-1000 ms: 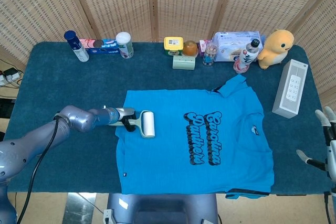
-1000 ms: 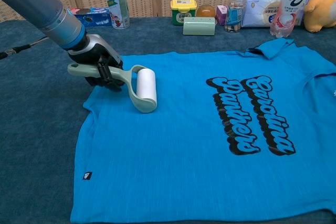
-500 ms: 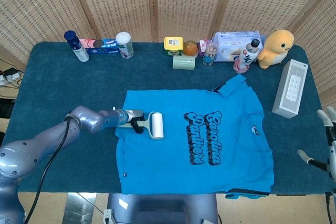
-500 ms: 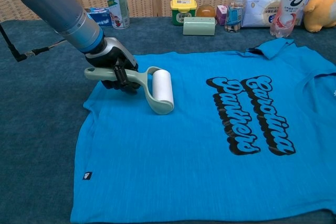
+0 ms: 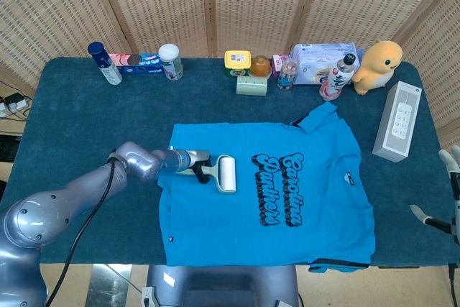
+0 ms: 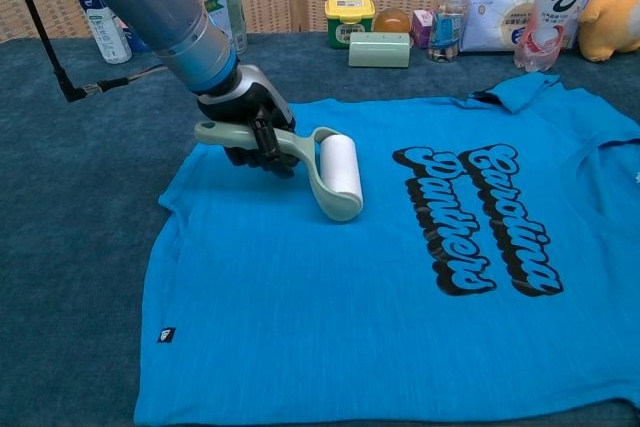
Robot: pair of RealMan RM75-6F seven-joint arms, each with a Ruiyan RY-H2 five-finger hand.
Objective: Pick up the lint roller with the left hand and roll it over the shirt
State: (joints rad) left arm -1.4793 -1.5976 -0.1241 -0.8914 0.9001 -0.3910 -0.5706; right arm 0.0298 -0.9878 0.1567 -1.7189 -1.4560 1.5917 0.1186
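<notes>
A bright blue shirt (image 5: 287,199) (image 6: 400,287) with black lettering lies flat on the dark blue table. My left hand (image 5: 188,164) (image 6: 250,125) grips the pale green handle of the lint roller (image 5: 226,174) (image 6: 338,175). Its white roll rests on the shirt's left part, just left of the lettering. My right hand (image 5: 451,199) shows only at the right edge of the head view, off the table, its fingers spread and holding nothing.
Along the back edge stand a spray can (image 5: 105,63), a toothpaste box (image 5: 136,62), a white canister (image 5: 170,60), a yellow jar (image 5: 237,62), a green box (image 5: 251,85), a wipes pack (image 5: 322,60), a bottle (image 5: 338,75) and a yellow plush (image 5: 378,65). A white box (image 5: 397,120) lies at the right.
My left hand has pushed the lint roller to the right across the shirt, from near the hem toward the lettering. The right hand has barely moved.
</notes>
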